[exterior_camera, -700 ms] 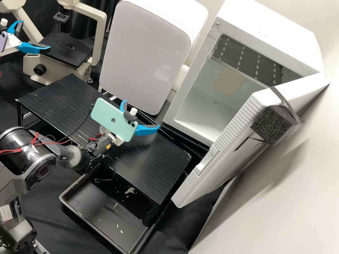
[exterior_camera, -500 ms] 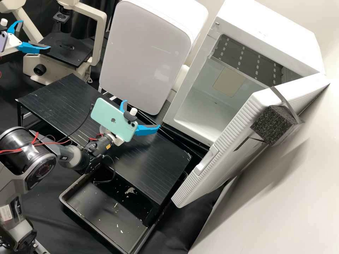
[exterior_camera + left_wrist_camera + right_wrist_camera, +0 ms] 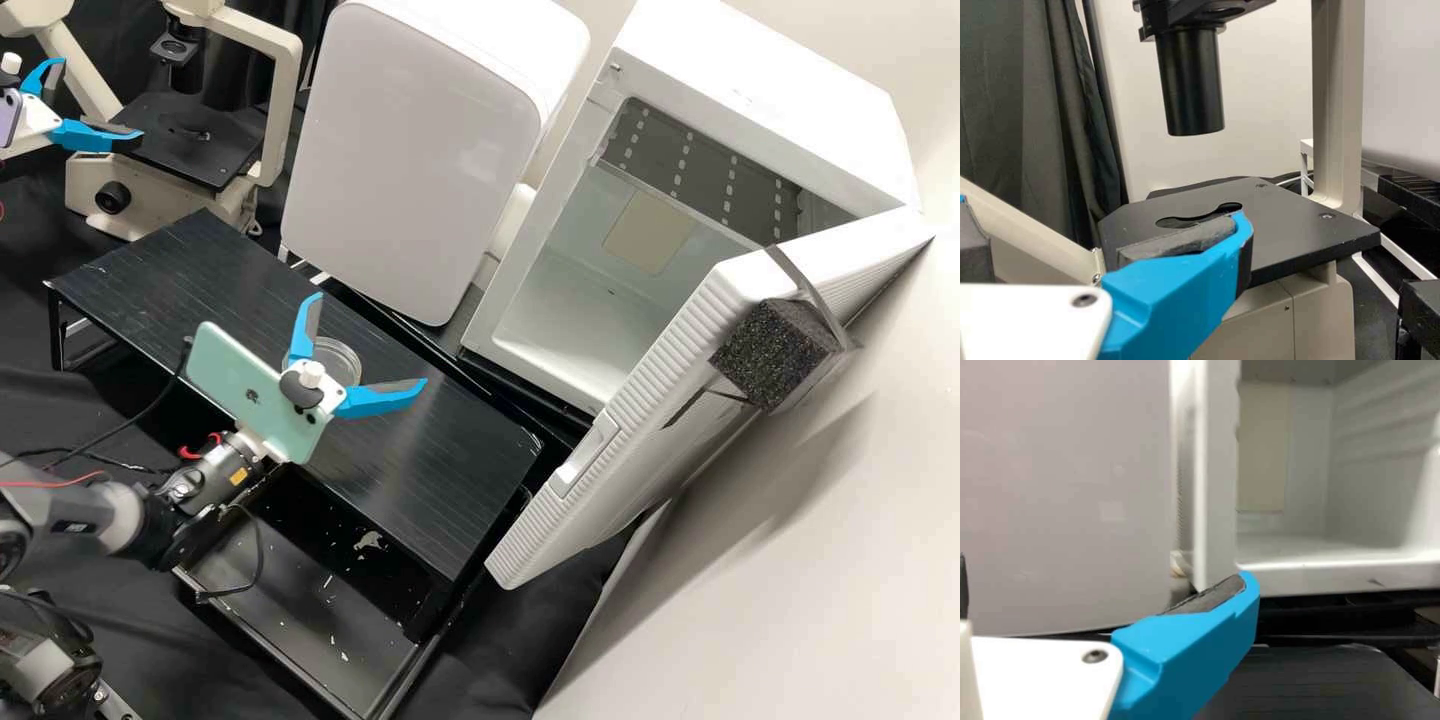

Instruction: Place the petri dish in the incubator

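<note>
The clear dish [image 3: 345,358] is on the black worktop [image 3: 420,470], partly behind the right tool [image 3: 368,340] – that tool has its two blue fingers spread wide. The left tool [image 3: 102,100] is spread open too, by the microscope [image 3: 290,110]. The big white box [image 3: 760,90] has its door [image 3: 665,430] open – the dish is outside it.

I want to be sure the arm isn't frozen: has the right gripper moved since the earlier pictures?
Yes. In the high view, the right gripper has drawn back across the black stand, farther from the open white incubator.
</note>
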